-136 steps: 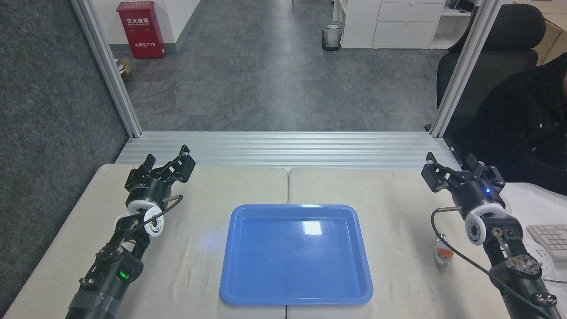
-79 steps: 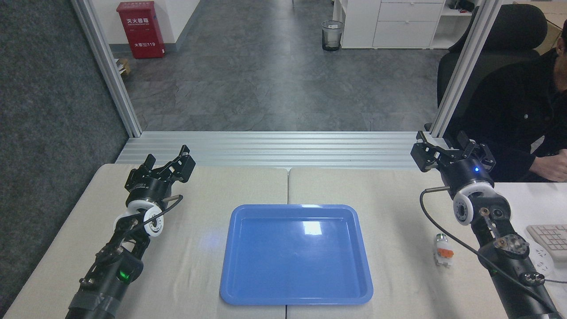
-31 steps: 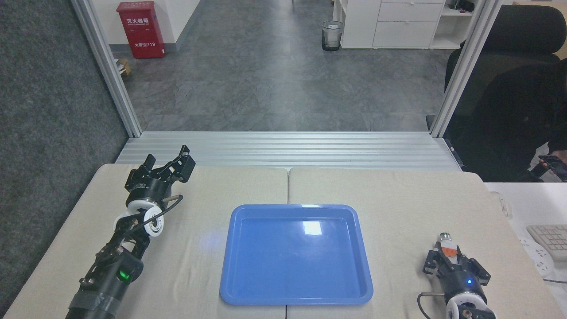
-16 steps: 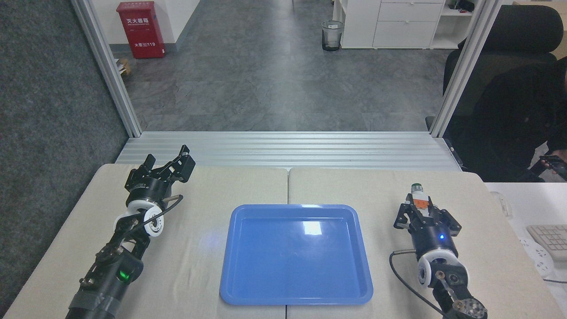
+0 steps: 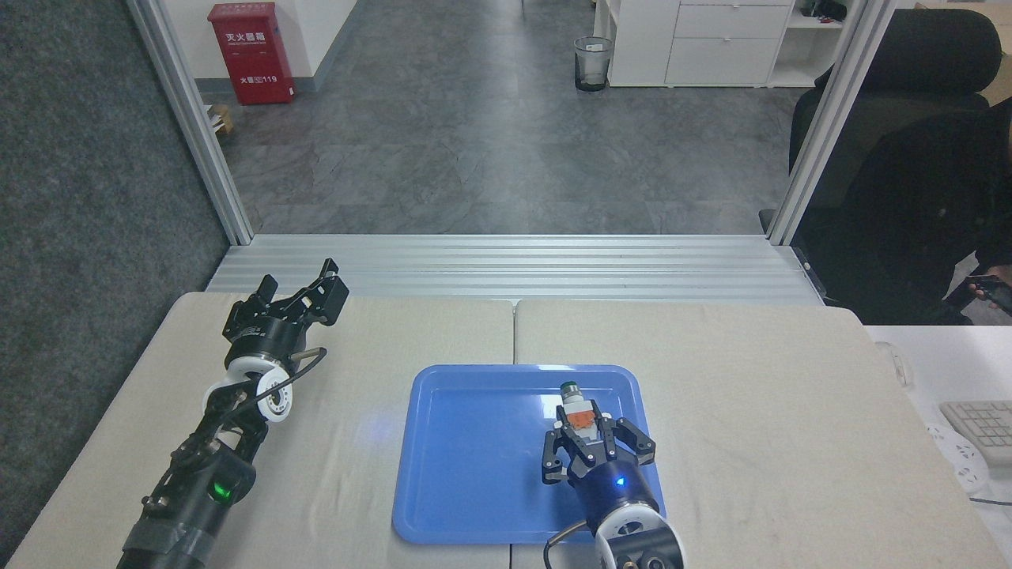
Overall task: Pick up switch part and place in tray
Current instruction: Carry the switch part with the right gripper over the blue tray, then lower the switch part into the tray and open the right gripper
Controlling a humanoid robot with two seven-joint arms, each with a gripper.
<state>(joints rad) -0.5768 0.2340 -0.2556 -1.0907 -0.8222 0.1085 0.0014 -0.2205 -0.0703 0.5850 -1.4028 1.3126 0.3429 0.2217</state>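
Over tray (image 5: 443,442): right gripper (image 5: 587,433) (clamping switch part (image 5: 575,405)).

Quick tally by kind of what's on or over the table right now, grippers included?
Switch part: 1, held in the right gripper over the tray
Blue tray: 1
Grippers: 2, the left gripper and the right gripper
Total: 4

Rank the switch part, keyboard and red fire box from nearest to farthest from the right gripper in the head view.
1. Switch part: between the fingers of the right gripper, over the tray.
2. Keyboard: right edge.
3. Red fire box: far left, on the floor.
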